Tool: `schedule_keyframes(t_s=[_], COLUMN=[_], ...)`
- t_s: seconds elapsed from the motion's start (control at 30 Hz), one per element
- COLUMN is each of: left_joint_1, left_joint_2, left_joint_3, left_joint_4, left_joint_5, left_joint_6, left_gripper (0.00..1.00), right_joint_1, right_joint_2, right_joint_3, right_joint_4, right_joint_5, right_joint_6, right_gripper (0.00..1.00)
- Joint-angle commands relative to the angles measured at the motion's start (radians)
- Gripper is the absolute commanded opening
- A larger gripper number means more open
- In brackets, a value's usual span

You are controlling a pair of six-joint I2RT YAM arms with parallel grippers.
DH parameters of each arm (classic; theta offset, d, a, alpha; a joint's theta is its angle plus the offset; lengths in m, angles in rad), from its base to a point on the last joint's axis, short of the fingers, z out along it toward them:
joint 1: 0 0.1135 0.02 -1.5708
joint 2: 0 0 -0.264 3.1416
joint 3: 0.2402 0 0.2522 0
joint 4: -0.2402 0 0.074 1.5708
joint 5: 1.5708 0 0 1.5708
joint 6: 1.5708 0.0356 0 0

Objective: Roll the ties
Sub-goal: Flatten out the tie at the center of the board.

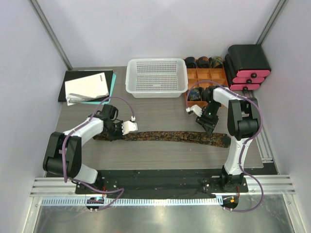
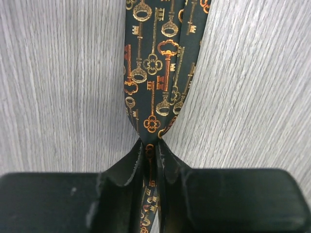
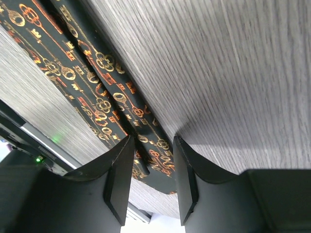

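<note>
One tie (image 1: 170, 137), dark with a gold and orange key pattern, lies flat from left to right across the grey table. My left gripper (image 1: 112, 134) is shut on its narrow left part. In the left wrist view the tie (image 2: 155, 73) is pinched into a fold between the fingers of that gripper (image 2: 151, 162) and runs away from it. My right gripper (image 1: 210, 127) is open over the wider right end. In the right wrist view the tie (image 3: 87, 82) lies on the table below its spread, empty fingers (image 3: 153, 165).
A white mesh basket (image 1: 156, 77) stands at the back centre. An orange compartment tray (image 1: 208, 75) holding rolled ties and a black-and-pink drawer unit (image 1: 249, 65) stand at the back right. A notebook on a black folder (image 1: 86, 86) lies back left. A black mat (image 1: 160, 177) lines the near edge.
</note>
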Motion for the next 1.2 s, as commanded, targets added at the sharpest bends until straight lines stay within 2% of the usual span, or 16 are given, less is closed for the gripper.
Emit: schedule_keyframes(t_s=[0.0,0.03,0.07,0.1,0.13,0.2,0.37,0.47,0.6,0.73,0.83,1.0,1.03,1.1,1.17], left_joint_1=[-0.025,-0.027,-0.027,-0.030,-0.037,-0.085,-0.241,-0.322,-0.415,-0.482,-0.531,-0.571,-0.580,-0.584,-0.584], left_joint_2=[-0.037,-0.061,-0.074,-0.086,-0.095,-0.092,0.019,0.087,0.234,0.308,0.328,0.311,0.311,0.314,0.320], left_joint_3=[-0.055,-0.063,-0.060,-0.051,-0.026,0.008,0.129,0.178,0.277,0.327,0.330,0.281,0.276,0.276,0.285], left_joint_4=[0.110,0.119,0.125,0.125,0.125,0.125,0.132,0.191,0.231,0.236,0.237,0.260,0.264,0.264,0.264], left_joint_5=[-0.037,-0.027,-0.008,0.012,0.031,0.060,0.052,0.029,-0.027,-0.050,-0.076,-0.072,-0.075,-0.073,-0.078], left_joint_6=[-0.004,-0.002,-0.004,-0.011,-0.027,-0.085,-0.209,-0.263,-0.329,-0.352,-0.353,-0.352,-0.350,-0.347,-0.341], left_gripper=[0.12,0.15,0.25,0.56,0.69,0.82,0.93,0.94,0.91,0.86,0.75,0.45,0.41,0.26,0.17], right_joint_1=[-0.011,-0.016,-0.021,-0.021,-0.022,-0.024,-0.021,-0.011,-0.010,-0.015,-0.021,-0.036,-0.042,-0.064,-0.080], right_joint_2=[-0.009,-0.009,-0.009,-0.011,-0.022,-0.039,-0.097,-0.114,-0.118,-0.143,-0.161,-0.148,-0.131,-0.112,-0.076], right_joint_3=[0.008,0.009,0.012,0.016,0.029,0.039,0.077,0.066,0.042,0.010,-0.036,-0.122,-0.127,-0.121,-0.101], right_joint_4=[0.010,0.013,0.015,0.007,-0.004,-0.028,-0.091,-0.093,-0.082,-0.081,-0.074,-0.009,0.004,0.028,0.039], right_joint_5=[0.028,0.033,0.036,0.033,0.021,-0.018,-0.111,-0.137,-0.131,-0.104,-0.079,-0.019,-0.012,0.014,0.034], right_joint_6=[-0.047,-0.059,-0.064,-0.066,-0.078,-0.084,-0.084,-0.066,-0.023,-0.003,0.002,0.014,0.013,0.005,-0.004], right_gripper=[0.43,0.42,0.42,0.42,0.43,0.47,0.54,0.54,0.53,0.51,0.50,0.50,0.50,0.48,0.47])
